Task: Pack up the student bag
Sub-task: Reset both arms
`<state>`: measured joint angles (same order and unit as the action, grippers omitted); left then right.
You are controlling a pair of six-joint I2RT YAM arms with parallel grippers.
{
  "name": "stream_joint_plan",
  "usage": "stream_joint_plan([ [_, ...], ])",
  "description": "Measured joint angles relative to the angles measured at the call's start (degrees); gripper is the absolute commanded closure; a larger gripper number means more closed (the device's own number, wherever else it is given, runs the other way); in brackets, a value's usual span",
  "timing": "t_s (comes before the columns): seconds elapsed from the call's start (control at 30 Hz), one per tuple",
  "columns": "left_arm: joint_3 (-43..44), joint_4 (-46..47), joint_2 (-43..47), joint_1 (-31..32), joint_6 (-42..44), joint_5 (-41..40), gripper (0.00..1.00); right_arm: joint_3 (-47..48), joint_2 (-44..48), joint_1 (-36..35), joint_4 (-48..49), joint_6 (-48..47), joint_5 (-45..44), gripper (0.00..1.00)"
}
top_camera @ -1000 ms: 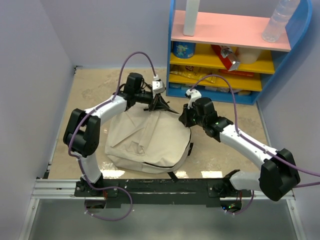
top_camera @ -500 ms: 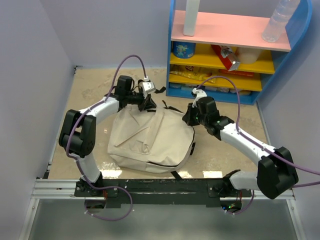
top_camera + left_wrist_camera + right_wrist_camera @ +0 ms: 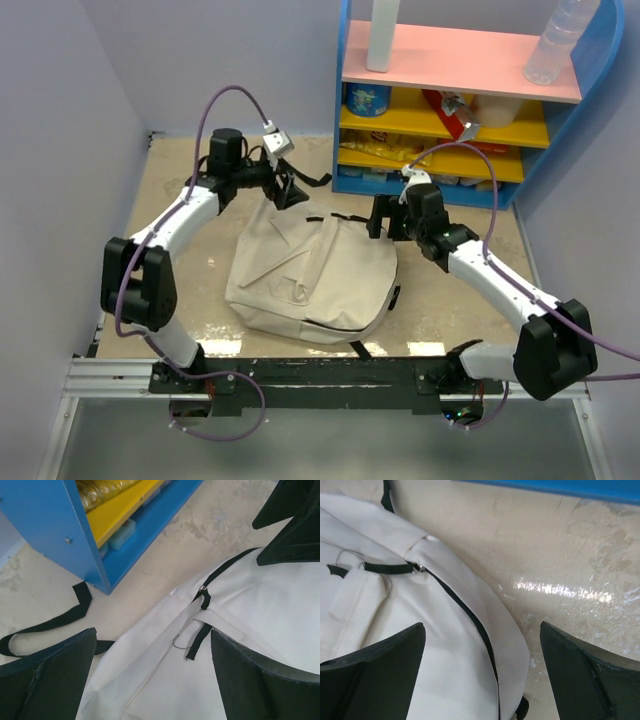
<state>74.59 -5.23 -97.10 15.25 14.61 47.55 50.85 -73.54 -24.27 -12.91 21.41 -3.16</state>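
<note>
The student bag, a soft cream backpack with dark zipper lines, lies flat on the floor between my arms. My left gripper hangs open just above its far left corner, holding nothing. In the left wrist view its fingers straddle the cream cloth and a short black tab. A loose black strap trails toward the shelf. My right gripper is open over the bag's far right edge. In the right wrist view the fingers frame the bag and its zipper.
A blue shelf unit with yellow shelves and a pink top stands at the far right, close behind both grippers; its corner post fills the upper left of the left wrist view. A plastic bottle and a white container stand on top. Walls close in left and right.
Both grippers went from shut to open and let go of the bag's top. The bag slid a little to the right and settled flat. The left arm lifted back toward the far wall.
</note>
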Motion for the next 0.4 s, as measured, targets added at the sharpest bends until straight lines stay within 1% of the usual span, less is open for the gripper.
stream_joint_plan([
  [0.1,0.2,-2.4,4.3,-1.6,-1.2,0.2,0.00,1.6,1.0,0.0,-0.4,0.0,-1.0,0.02],
  [0.27,-0.2,-9.4,8.7,-7.3,-1.5,-0.2,0.00,1.8,4.2,0.0,-1.0,-0.3,-1.9,0.01],
  [0.4,-5.3,-12.4,11.9,-11.6,-1.4,-3.5,0.00,1.5,6.1,0.0,-1.1,-0.9,-2.8,0.01],
])
